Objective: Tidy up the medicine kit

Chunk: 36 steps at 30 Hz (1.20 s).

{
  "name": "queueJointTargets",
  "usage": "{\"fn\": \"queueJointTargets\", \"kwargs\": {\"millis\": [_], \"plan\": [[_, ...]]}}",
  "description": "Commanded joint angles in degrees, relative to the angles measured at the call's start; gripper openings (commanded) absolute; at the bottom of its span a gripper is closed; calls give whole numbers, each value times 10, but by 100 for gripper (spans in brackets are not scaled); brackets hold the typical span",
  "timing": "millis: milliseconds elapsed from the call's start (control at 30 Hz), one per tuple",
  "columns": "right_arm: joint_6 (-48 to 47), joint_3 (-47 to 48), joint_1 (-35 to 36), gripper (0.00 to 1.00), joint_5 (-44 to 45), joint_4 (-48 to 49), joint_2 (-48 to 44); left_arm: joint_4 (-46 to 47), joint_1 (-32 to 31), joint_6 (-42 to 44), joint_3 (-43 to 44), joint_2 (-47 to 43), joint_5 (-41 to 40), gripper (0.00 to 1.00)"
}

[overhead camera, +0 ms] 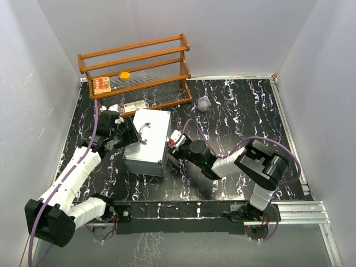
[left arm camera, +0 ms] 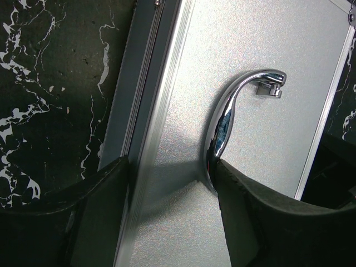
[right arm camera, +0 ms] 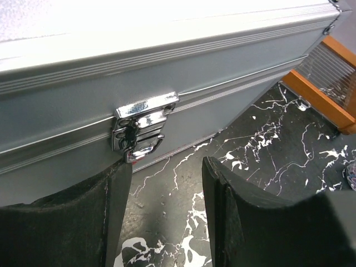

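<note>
Marble table (overhead camera: 239,111); left pincer (left arm camera: 172,169) straddles medicine kit (overhead camera: 147,142) lid edge.

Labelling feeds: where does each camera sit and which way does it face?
Top: above and behind the arms, looking down on table and metal case; both arms show.
Left wrist: behind left gripper, facing down at the lid's handle; fingers show.
Right wrist: behind right gripper, facing the side latch; fingers show.
Shared: all three show the metal case.

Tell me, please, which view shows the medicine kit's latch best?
Right wrist: the chrome latch is close and sharp on the medicine kit. From the top it is too small to make out; the left wrist shows only lid and handle.
</note>
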Motion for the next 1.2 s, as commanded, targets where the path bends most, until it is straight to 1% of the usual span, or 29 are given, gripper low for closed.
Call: {"fn": "queueJointTargets", "kwargs": {"millis": [0,133,400,833,1167], "plan": [[-7,13,2,51,47,116,4,-38,-2,-10,-19,14,16,58],[0,9,2,51,40,123,4,-39,-2,-9,-19,15,16,58],[0,-6,2,50,80,139,1,-37,-2,-9,-23,13,17,58],[-3,-13,1,45,104,146,4,-41,-2,-5,-24,15,4,58],[-8,-19,-1,45,119,147,-13,-42,-2,-2,-27,15,2,58]]}}
